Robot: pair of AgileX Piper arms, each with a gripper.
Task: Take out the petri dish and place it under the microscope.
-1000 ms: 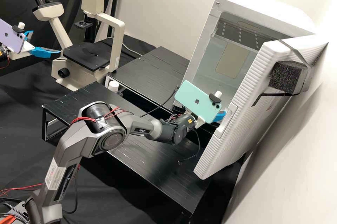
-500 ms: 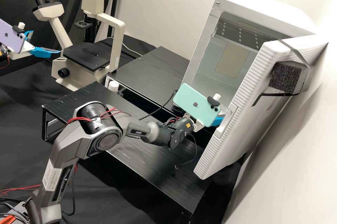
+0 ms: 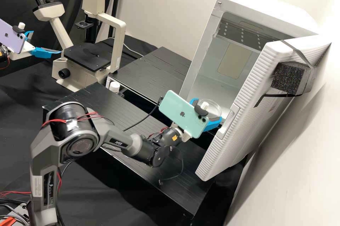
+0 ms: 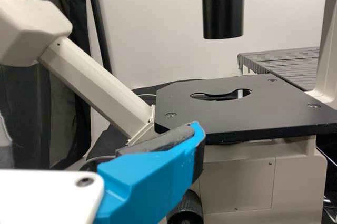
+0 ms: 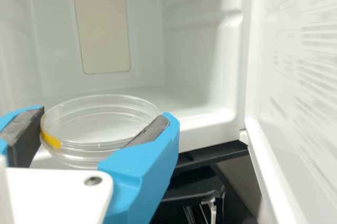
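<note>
In the high view, the clear petri dish [image 3: 214, 106] is just outside the white cabinet's opening, between the blue fingers of my right gripper [image 3: 206, 111], partly behind the green phone. The right wrist view shows the dish [image 5: 102, 124] with a yellow mark on its rim, pinched by my right gripper [image 5: 105, 114] from both sides. At the far left, my left gripper [image 3: 46, 42] stands open and empty beside the cream microscope [image 3: 120, 42]. From the left wrist, one finger of my left gripper [image 4: 97, 134] lies before the black microscope stage [image 4: 253, 113], which has a central opening.
The white cabinet [image 3: 198, 68] has its ribbed door [image 3: 248, 95] standing open at the right. Two black platforms [image 3: 148, 74] lie between microscope and cabinet. A dark microscope tube [image 4: 224, 8] hangs above the stage.
My right gripper has drawn back from behind the door's edge toward the left, bringing the petri dish into sight; its arm has folded back. The left arm has kept still.
</note>
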